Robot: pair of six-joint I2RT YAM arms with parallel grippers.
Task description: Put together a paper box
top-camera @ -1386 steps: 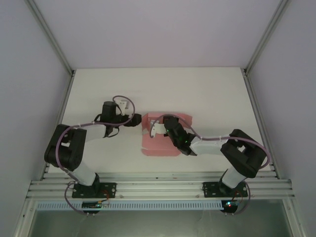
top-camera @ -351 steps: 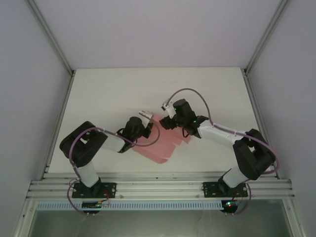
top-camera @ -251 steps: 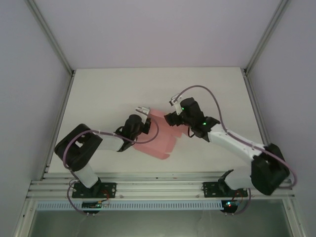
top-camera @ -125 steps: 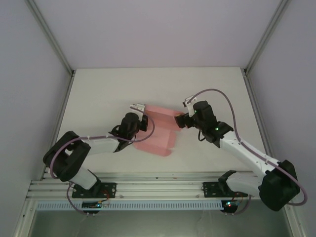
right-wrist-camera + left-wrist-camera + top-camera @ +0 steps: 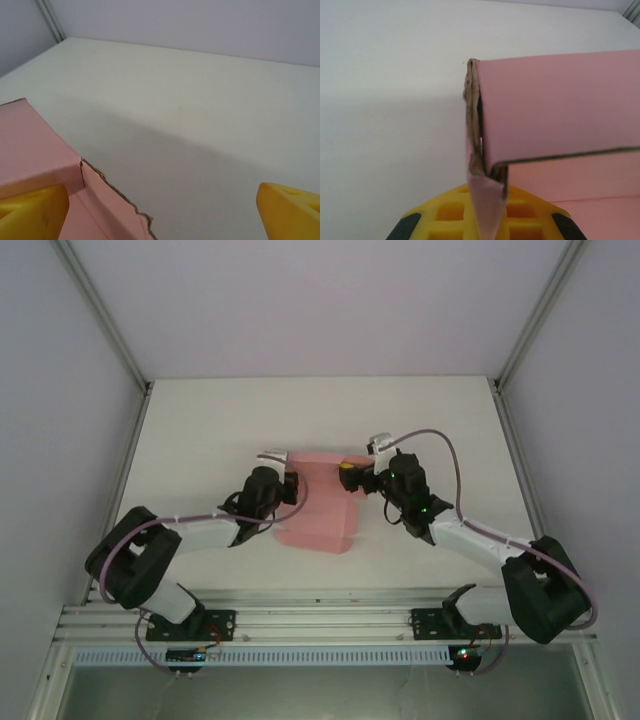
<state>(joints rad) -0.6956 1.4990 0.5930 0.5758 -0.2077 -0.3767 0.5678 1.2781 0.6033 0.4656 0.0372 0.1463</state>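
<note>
Paper box (image 5: 555, 100): matt pink card, rough edge; table (image 5: 385, 100) smooth, matt.

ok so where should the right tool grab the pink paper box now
Take the free right end of the folded panel on the paper box, coming in from the right. That thin card corner sits just inside the open right tool, while the left tool pinches the opposite corner.

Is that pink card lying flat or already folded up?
Partly folded. The paper box has one panel bent up along a crease, its corner pinched in the left gripper; not a closed box yet.
</note>
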